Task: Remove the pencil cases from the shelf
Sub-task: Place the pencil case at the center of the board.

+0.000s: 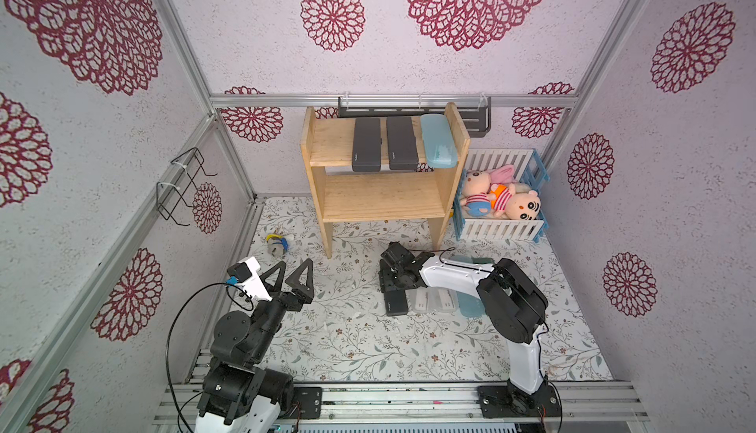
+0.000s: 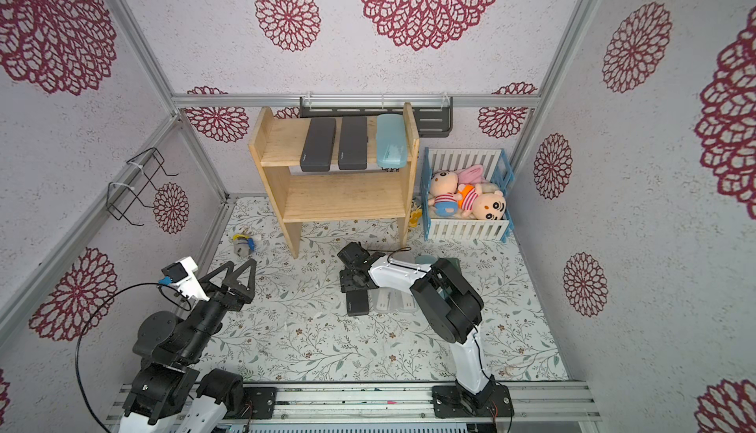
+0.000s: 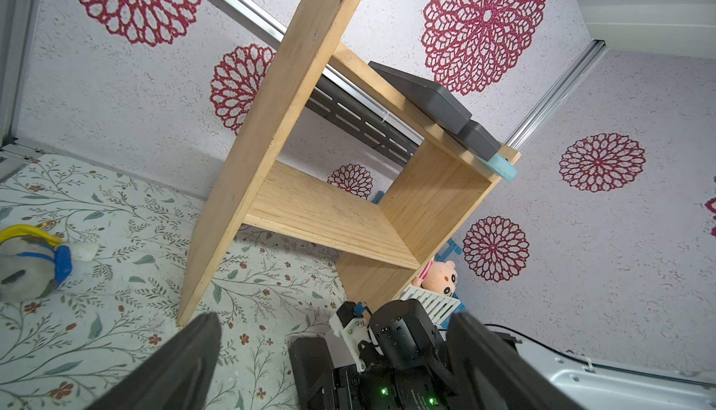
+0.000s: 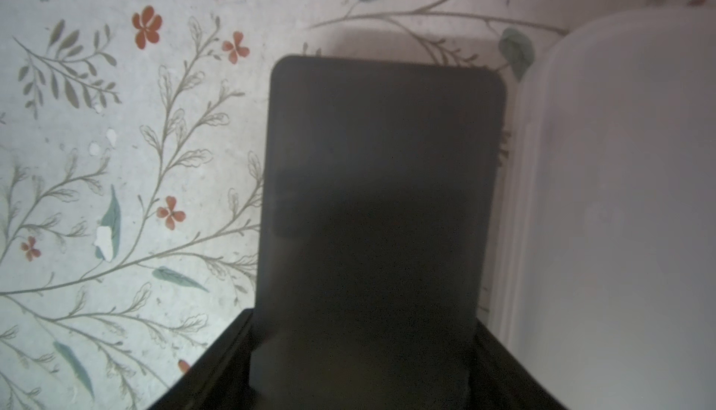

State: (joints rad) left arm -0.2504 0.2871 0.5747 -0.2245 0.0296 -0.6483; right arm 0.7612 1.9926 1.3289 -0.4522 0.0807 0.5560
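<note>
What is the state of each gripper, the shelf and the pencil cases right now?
left gripper: open, empty.
right gripper: shut on the held grey case, down at the table.
shelf: upright, lower tier bare.
two grey cases: closed, flat on the top tier.
upper blue case: closed, flat beside them.
frosted cases: flat on the table.

Both top views look steeply down from high, far off, and share the whole shelf. The left wrist camera faces that shelf from low. The right wrist camera looks closely onto a grey case.
</note>
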